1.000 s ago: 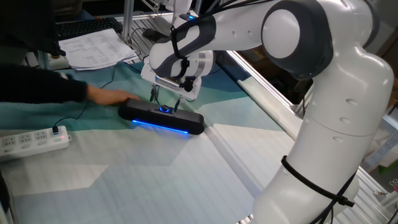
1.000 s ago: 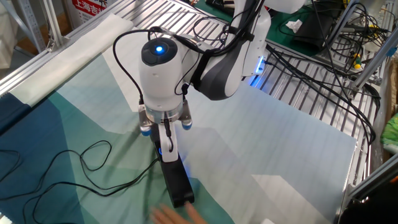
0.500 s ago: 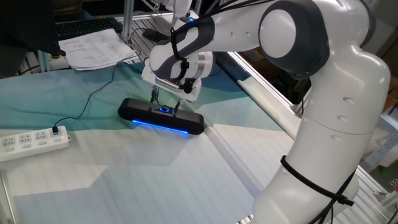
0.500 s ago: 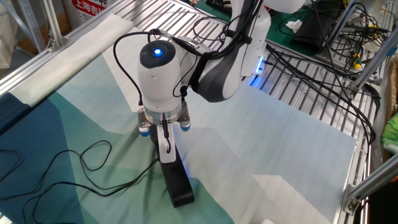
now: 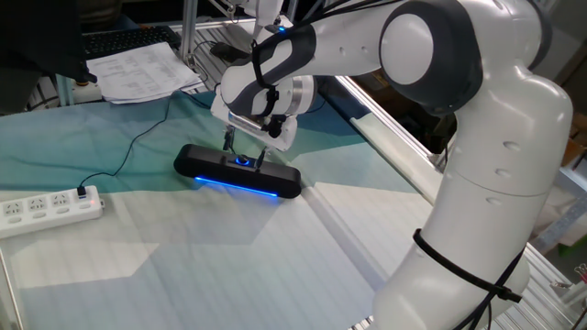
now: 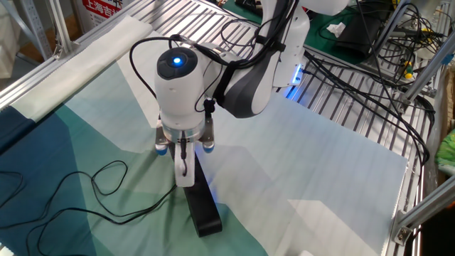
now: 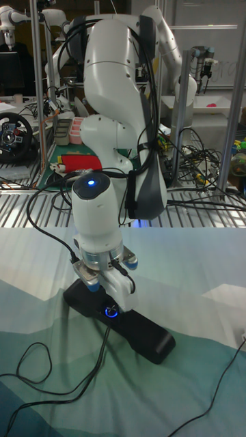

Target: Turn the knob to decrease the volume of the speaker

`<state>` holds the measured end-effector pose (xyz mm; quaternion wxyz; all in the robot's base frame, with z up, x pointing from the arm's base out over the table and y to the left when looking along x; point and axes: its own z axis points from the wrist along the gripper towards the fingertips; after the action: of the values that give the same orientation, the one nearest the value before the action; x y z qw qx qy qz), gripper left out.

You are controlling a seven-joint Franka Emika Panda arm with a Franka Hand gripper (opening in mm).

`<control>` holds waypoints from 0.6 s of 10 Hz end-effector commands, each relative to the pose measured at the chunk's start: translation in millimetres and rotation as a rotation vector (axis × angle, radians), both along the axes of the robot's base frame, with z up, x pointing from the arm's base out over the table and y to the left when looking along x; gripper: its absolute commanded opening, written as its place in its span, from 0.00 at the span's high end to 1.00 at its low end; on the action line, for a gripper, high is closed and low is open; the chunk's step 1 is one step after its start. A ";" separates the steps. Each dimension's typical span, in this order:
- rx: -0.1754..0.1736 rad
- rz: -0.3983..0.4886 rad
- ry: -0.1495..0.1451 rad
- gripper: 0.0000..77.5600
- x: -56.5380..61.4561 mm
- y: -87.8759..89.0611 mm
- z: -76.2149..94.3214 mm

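— What's the setting?

— A lab bay, with the counter (image 5: 229,266) draped in teal and pale cloth, metal rails behind it and cable clutter beyond. Nearest in one fixed view is a white power strip (image 5: 46,209) at the left edge, well apart from the work.

— And the task's thing?

— The speaker (image 5: 238,174) lies flat mid-counter, glowing blue along its front edge, with its long axis running left to right in that view. The knob (image 7: 111,313) sits on its top face, ringed in blue, at about the middle.

— Where's the claw?

— The claw (image 5: 244,155) hangs straight above the knob, pointing down, its fingers spread to either side of it along the bar's length. The knob lies directly below and between them, so I judge that closing, then twisting about the vertical, is what's called for.

— Anything unclear?

— Yes. I can't tell whether the fingertips touch the knob yet. In the other fixed view the wrist hides it entirely. Farther back, papers (image 5: 138,71) lie at the counter's edge.
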<state>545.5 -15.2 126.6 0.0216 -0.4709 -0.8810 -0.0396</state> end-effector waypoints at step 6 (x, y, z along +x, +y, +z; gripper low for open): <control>-0.001 -0.253 0.026 0.00 5.8 -4.2 0.0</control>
<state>549.6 -19.3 125.3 0.0282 -0.5763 -0.8159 -0.0357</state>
